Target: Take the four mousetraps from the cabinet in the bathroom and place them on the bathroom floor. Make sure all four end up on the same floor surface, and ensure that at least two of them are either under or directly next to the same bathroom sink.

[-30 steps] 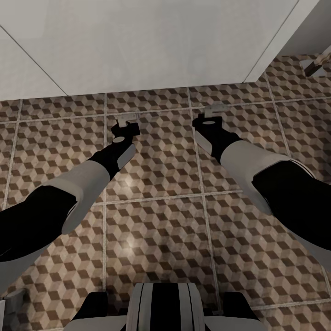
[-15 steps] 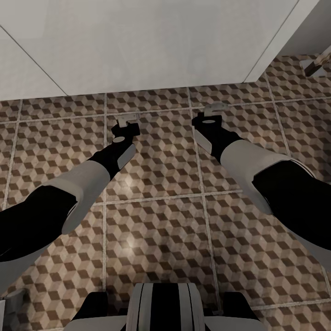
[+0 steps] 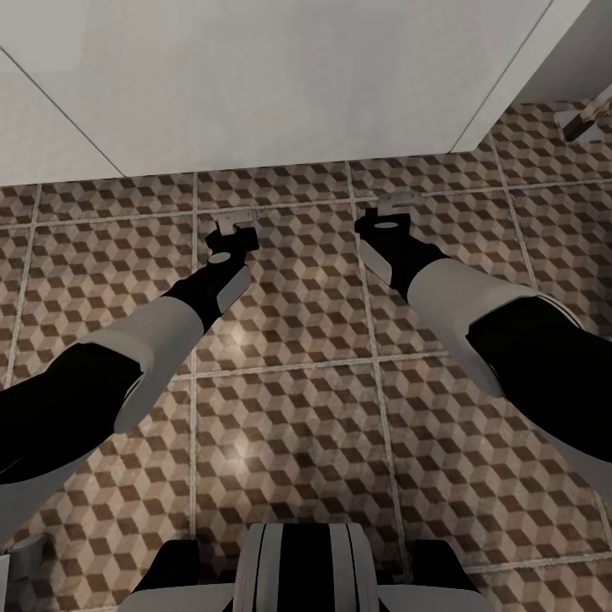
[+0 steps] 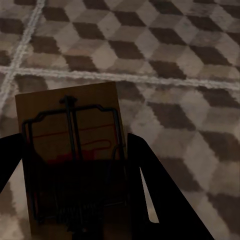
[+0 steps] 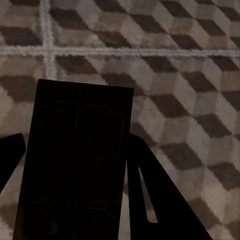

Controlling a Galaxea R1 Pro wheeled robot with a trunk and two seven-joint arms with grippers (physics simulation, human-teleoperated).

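Both arms reach forward, low over the bathroom floor (image 3: pixel 297 399) with its brown, beige and grey cube tiles. In the left wrist view my left gripper (image 4: pixel 75 172) is shut on a mousetrap (image 4: pixel 70 125), a tan board with dark wire parts, held above the tiles. In the right wrist view my right gripper (image 5: pixel 75 167) is shut on a second mousetrap (image 5: pixel 80 125), which looks dark in shadow. From the head view, the left gripper (image 3: pixel 235 226) and right gripper (image 3: pixel 395 204) hover close to the foot of a white surface. The cabinet and the sink are out of view.
Flat white panels (image 3: pixel 255 76) rise beyond the grippers and end in a corner at the right. A small tan and grey object (image 3: pixel 582 121) lies on the tiles at the far right. My base (image 3: pixel 297 565) is at the near edge.
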